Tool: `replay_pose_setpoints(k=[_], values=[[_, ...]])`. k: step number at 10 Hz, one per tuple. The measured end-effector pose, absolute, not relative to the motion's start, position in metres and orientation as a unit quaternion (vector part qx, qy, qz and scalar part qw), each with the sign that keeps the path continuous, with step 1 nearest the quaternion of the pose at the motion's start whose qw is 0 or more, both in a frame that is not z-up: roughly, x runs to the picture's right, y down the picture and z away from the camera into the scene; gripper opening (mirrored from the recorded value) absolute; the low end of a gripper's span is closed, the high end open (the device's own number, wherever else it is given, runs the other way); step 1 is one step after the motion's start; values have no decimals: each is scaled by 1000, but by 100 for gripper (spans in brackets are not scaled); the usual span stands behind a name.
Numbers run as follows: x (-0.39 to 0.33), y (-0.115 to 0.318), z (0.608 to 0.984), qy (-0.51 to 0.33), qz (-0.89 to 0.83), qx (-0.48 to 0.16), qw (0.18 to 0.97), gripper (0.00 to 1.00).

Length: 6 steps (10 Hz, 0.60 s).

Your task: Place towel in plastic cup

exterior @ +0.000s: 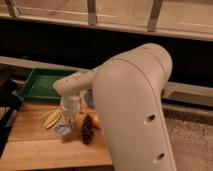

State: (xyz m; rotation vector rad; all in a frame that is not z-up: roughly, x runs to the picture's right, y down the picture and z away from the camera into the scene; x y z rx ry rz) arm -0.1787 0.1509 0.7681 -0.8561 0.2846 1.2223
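My gripper [67, 119] hangs from the white arm [130, 100] over the left part of the wooden table [30, 150]. It is shut on a pale blue-white towel [62, 131], which dangles just above the tabletop. A bluish, cup-like thing [89, 99] shows just behind the wrist, mostly hidden by the arm. I cannot tell whether it is the plastic cup.
A green tray [40, 82] lies at the table's back left. A banana [50, 119] lies left of the gripper. A brown, cone-like object [87, 129] lies to its right. A dark wall and railing run behind. My arm's bulk hides the table's right side.
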Motion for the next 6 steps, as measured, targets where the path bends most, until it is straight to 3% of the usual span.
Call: replay_pose_setpoints(k=[4,6], values=[[-114,60,779,98,609,-327,716,0],[-110,54,780,94,613,-322,715,0]])
